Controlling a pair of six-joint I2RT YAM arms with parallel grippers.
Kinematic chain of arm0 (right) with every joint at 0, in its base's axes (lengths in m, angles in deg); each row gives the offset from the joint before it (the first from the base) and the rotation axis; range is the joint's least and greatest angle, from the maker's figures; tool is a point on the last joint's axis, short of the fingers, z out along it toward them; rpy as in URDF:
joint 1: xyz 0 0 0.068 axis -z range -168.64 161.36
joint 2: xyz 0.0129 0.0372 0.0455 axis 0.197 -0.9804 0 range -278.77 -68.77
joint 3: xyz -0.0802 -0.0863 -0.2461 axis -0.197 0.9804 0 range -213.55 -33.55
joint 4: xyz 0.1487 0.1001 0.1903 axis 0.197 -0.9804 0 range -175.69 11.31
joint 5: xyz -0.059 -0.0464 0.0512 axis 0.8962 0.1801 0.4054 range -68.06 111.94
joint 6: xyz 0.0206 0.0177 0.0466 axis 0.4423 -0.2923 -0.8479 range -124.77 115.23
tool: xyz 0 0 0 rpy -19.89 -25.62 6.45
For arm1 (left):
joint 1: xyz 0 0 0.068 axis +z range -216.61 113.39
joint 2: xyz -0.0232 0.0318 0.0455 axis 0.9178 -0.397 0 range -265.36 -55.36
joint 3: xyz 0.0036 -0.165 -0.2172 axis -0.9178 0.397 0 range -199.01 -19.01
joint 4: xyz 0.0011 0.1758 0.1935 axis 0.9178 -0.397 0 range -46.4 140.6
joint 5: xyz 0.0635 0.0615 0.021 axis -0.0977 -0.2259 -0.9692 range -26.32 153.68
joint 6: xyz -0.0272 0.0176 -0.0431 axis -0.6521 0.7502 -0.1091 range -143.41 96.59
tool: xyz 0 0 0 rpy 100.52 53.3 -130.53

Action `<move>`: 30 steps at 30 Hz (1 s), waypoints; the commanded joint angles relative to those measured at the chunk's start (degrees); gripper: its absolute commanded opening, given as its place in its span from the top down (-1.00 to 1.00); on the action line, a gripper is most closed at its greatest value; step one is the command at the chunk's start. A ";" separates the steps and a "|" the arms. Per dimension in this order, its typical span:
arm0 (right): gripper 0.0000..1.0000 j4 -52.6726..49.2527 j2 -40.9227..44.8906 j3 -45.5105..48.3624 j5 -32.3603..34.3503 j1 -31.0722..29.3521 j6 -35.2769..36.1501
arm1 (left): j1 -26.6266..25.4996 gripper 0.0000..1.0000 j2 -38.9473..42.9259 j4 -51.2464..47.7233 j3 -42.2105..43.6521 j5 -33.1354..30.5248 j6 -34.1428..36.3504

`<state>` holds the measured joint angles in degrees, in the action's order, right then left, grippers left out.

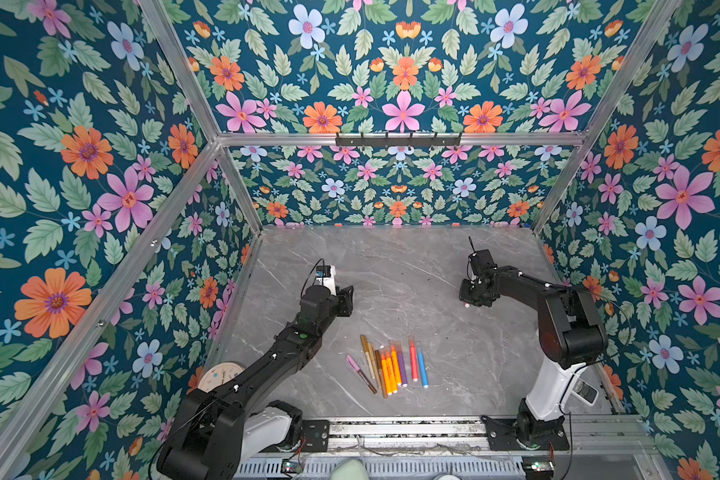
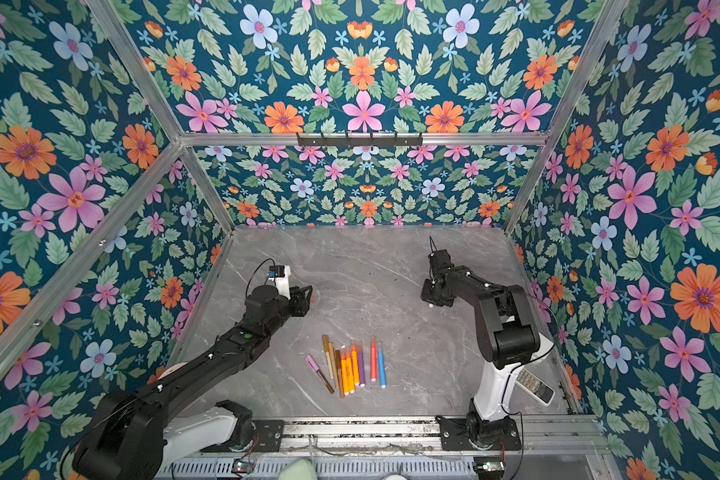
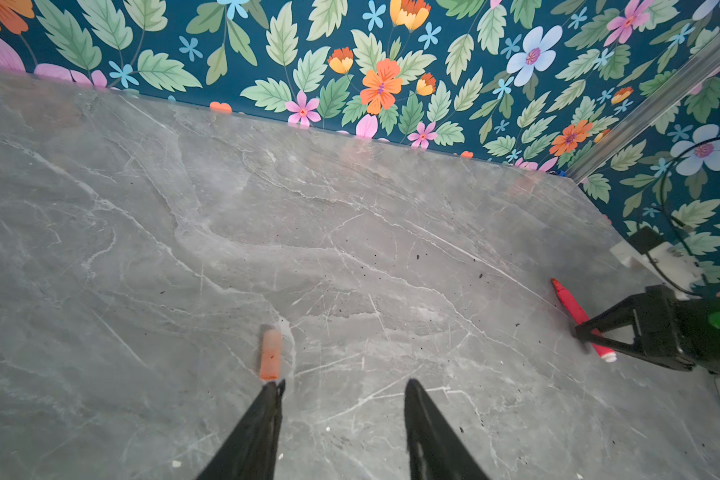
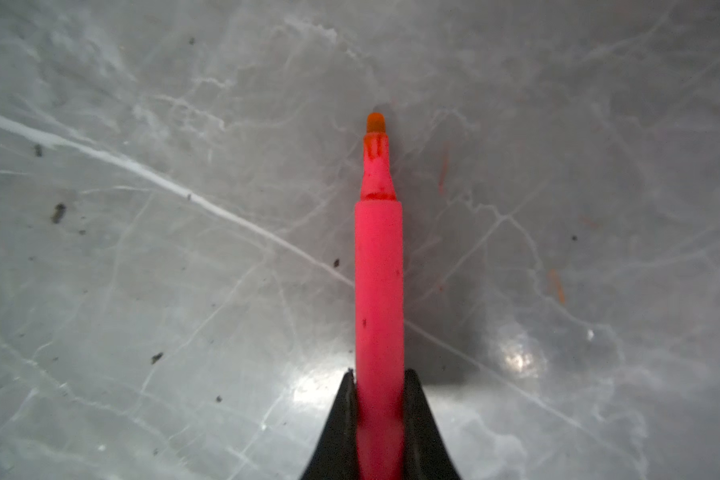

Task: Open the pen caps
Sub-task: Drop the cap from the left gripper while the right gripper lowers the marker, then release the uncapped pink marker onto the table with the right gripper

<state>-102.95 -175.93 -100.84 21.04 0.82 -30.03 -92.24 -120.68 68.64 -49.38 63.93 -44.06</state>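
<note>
Nearest our right wrist lens, the right gripper (image 4: 380, 376) is clamped on a slim red-pink plastic pen barrel (image 4: 378, 270) with its orange nib bare above the grey marble-patterned table (image 4: 142, 249). Our left gripper (image 3: 344, 384) has its jaws apart with nothing between them. A short, stubby pale-orange plastic cap (image 3: 270, 353) lies flat on the table just off one fingertip; we cannot tell whether they touch. We judge one pen opened, with its cap set down and its barrel not yet released.

Most of the work is left. In a top view, a row of slim plastic pens (image 1: 391, 365) in pink, gold, brown, orange, purple, red and blue lies side by side near the front edge, between our arms and well apart from both grippers. They look capped, though they are too small to be sure.

A round cream clock (image 1: 221, 376) sits at the table's left edge, partly hidden by our left arm. A white remote control (image 2: 535, 386) lies by the right arm's base, and a black hook rail (image 1: 398, 139) hangs on the back frame. None of these blocks the row. The real obstacle, we judge, is the barrel occupying the right gripper.
</note>
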 commanded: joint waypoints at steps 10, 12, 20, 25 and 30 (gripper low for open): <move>0.97 -1.50 -0.01 -0.12 2.38 -2.01 4.39 | -0.12 -0.01 -0.07 -0.11 -0.04 0.28 -0.02; 0.97 -0.83 -0.40 0.13 1.05 -2.11 4.23 | -0.13 -0.01 -0.54 -0.23 -0.20 0.19 -0.03; 0.66 0.86 -0.02 1.68 0.21 -2.15 3.81 | -0.12 -0.01 -2.53 -1.17 -1.18 0.03 0.20; 0.33 1.40 0.53 2.49 -0.25 -2.11 3.81 | -0.14 -0.01 -2.27 -1.43 -1.09 -0.82 0.60; 0.30 1.66 0.63 2.68 -0.41 -2.11 3.81 | -0.12 -0.02 -2.53 -1.52 -1.18 -0.69 0.55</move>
<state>-99.05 -175.16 -98.61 20.82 -1.22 -25.87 -92.44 -123.06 66.85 -50.23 63.63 -44.01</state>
